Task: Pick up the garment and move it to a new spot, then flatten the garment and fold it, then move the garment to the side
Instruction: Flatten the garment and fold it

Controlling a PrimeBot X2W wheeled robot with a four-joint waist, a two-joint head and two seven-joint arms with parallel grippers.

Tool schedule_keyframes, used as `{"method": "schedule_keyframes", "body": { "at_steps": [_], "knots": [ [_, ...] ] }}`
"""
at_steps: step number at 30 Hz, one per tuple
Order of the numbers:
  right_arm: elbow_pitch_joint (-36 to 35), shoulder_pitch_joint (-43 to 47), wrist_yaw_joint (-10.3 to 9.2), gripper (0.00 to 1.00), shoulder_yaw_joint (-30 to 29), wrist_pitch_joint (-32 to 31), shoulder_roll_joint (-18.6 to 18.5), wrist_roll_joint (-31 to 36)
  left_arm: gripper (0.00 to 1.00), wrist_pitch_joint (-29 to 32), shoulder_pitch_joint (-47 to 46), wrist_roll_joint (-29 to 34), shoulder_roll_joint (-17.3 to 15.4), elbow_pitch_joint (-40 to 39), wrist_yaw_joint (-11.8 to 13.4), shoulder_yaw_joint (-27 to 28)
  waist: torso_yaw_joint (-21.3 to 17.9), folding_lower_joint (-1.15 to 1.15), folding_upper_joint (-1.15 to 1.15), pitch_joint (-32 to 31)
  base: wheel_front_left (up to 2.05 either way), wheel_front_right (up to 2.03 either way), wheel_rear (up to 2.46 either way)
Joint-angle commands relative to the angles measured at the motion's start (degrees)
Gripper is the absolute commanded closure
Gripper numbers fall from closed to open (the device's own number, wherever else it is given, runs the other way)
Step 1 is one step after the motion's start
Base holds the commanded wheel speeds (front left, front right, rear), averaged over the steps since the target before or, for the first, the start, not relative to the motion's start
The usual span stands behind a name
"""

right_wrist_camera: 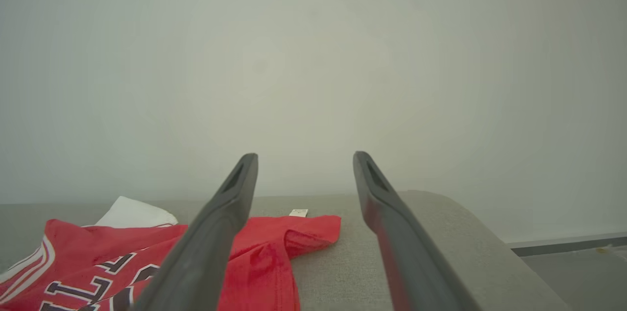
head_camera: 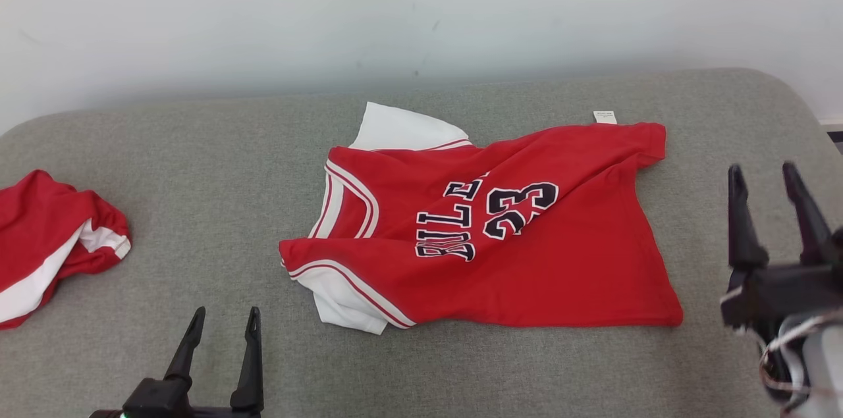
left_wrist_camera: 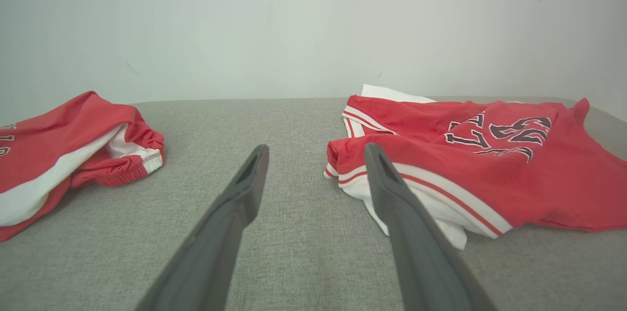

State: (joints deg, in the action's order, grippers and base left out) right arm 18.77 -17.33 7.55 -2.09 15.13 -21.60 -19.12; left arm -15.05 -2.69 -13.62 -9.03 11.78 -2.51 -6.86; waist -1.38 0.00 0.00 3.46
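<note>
Head view: the red jersey (head_camera: 487, 234) is lying rumpled mid-cushion (head_camera: 197, 174) (another red garment (head_camera: 53, 234) is sitting far left). The left gripper (head_camera: 225, 313) and right gripper (head_camera: 762, 168) are hovering clear of it, jaws spread, empty.
Left wrist view: the jersey is lying ahead-right.
Right wrist view: it is lying lower left.

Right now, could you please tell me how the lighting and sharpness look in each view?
Head view: soft, even light, faint shadows, the jersey and its lettering sharp. Left wrist view: evenly lit, the left gripper soft near the lens, the lettering foreshortened. Right wrist view: hazy, washed out, low contrast, the right gripper slightly blurred.
</note>
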Motion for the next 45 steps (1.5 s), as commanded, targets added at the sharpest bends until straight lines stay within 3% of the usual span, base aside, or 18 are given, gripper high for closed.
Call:
{"method": "schedule_keyframes", "body": {
  "at_steps": [1, 10, 16, 27, 40, 45],
  "knots": [
    [-2.61, 2.82, -0.13, 0.0, -0.78, 0.0, 1.46, 0.86, 0.0, -0.19, 0.38, 0.12, 0.02, -0.07, -0.17, 0.24, -0.06, 0.0, 0.0, -0.07, 0.0, 0.0, 0.0],
    [-15.52, 16.65, -0.13, 0.0, -3.07, 0.01, 10.33, 4.28, 0.0, -0.19, 0.86, 0.47, 0.68, 0.49, -0.22, -0.02, 0.09, 0.0, 0.0, -0.62, 0.0, 0.0, 0.0],
    [-16.96, 22.66, -0.13, 0.0, -2.96, 0.01, 14.68, 5.51, 0.0, -0.19, 1.21, 0.62, 1.06, 0.58, -0.19, -0.1, 0.35, 0.0, 0.0, -0.78, 0.0, 0.0, 0.0],
    [-17.16, 21.52, -0.13, 0.0, -2.1, 0.01, 15.92, 6.74, 0.0, 0.19, -1.36, 0.71, 0.58, 3.72, -1.72, -1.86, -1.5, 0.0, 0.0, 0.78, 0.0, 0.0, 0.0],
    [-15.1, 18.5, -0.13, 0.0, -1.19, 0.02, 16.44, 6.35, 0.0, 1.07, -10.83, -0.76, -0.29, 20.77, -3.79, -4.45, -8.98, 0.0, 0.0, 5.22, 0.0, 0.0, 0.0],
    [-14.77, 18.37, -0.13, 0.0, -1.51, 0.02, 16.61, 6.51, 0.0, 0.91, -12.39, -2.13, 0.49, 27.31, -4.02, -4.78, -9.35, 0.0, 0.0, 5.06, 0.0, 0.0, 0.0]
  ]
}}
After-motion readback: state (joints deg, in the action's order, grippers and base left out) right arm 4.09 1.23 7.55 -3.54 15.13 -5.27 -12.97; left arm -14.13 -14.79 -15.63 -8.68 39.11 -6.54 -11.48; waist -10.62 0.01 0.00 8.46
